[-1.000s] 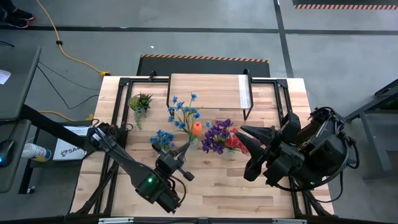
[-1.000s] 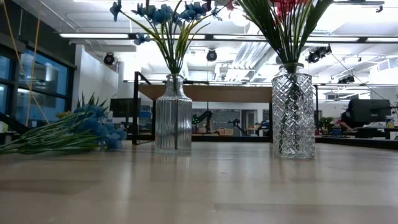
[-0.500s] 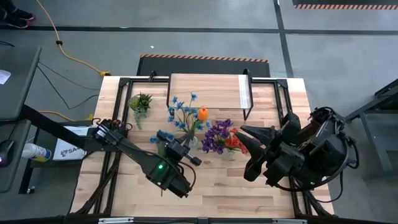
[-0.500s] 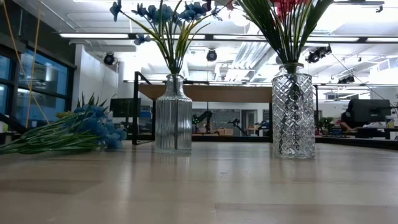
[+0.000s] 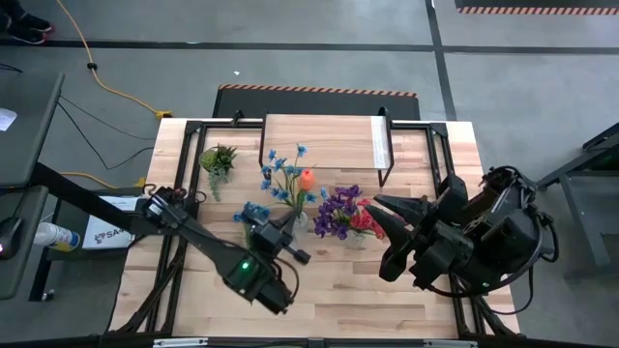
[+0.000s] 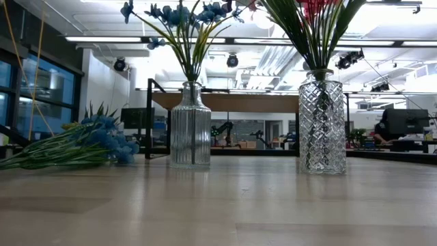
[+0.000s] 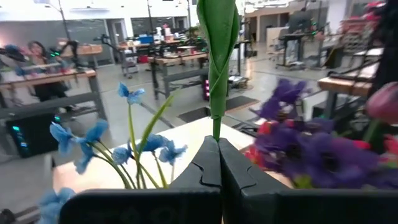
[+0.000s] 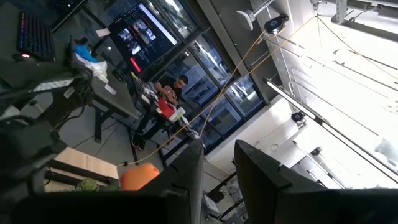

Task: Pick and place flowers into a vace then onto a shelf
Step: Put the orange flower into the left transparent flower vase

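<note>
My left gripper (image 5: 287, 226) is shut on the green stem of the orange flower (image 5: 307, 178), beside the blue flowers (image 5: 283, 174). These stand in a ribbed glass vase (image 6: 190, 126). The red and purple flowers (image 5: 343, 213) stand in a diamond-cut vase (image 6: 321, 123). A loose blue bunch (image 5: 253, 213) lies on its side on the table (image 6: 82, 143). My right gripper (image 5: 377, 215) waits open, to the right of the red and purple flowers. The light-wood shelf (image 5: 324, 140) stands at the far edge. My left gripper pinches the orange flower's stem (image 7: 215, 127) between its two fingers, near the stem's lower end. The stem stands up from the fingertips, across the fingers. It slants toward the far edge. The flower is lifted clear of the table, its bloom over the blue flowers.
A small spiky green plant (image 5: 219, 158) stands near the far left corner. Black frame bars (image 5: 193, 130) border the tabletop. Bare planks (image 5: 329, 280) lie along the near edge. In the room beyond the table, a person (image 7: 38, 53) sits at a desk.
My left gripper has moved toward the far edge with the stem, then eased back a little. The orange bloom has shifted from beside the purple flowers to a spot farther off, over the blue flowers. The vases and the loose blue bunch have stayed put.
</note>
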You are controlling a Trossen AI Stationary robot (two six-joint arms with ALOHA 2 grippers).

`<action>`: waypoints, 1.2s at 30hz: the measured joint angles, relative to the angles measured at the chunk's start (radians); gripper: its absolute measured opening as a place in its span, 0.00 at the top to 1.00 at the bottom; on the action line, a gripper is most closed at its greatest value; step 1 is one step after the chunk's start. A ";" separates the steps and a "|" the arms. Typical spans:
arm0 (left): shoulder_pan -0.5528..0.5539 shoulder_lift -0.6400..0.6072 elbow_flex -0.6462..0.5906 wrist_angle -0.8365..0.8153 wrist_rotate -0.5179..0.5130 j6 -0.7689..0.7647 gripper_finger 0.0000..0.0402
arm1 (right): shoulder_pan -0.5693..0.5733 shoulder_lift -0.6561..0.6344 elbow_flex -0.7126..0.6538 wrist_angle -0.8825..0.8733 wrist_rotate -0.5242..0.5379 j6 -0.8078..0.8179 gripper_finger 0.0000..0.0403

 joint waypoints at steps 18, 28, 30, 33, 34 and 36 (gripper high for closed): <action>-0.143 -0.107 0.000 0.001 0.002 -0.056 0.95 | 0.000 0.000 0.000 0.000 0.003 0.000 0.79; -0.204 -0.202 0.002 0.003 0.001 -0.025 0.95 | 0.000 0.000 0.000 0.000 0.005 0.000 0.79; -0.215 -0.218 0.021 0.002 -0.002 -0.012 0.95 | 0.000 0.000 0.000 0.000 0.003 -0.001 0.79; -0.235 -0.229 0.077 0.005 0.000 0.062 0.95 | 0.000 0.000 0.000 0.000 -0.006 -0.003 0.79; -0.236 -0.230 0.104 0.006 0.000 0.096 0.95 | 0.000 0.000 0.000 0.000 -0.007 -0.003 0.79; -0.242 -0.230 0.169 0.006 0.000 0.171 0.95 | 0.000 0.000 0.000 0.000 -0.008 -0.003 0.79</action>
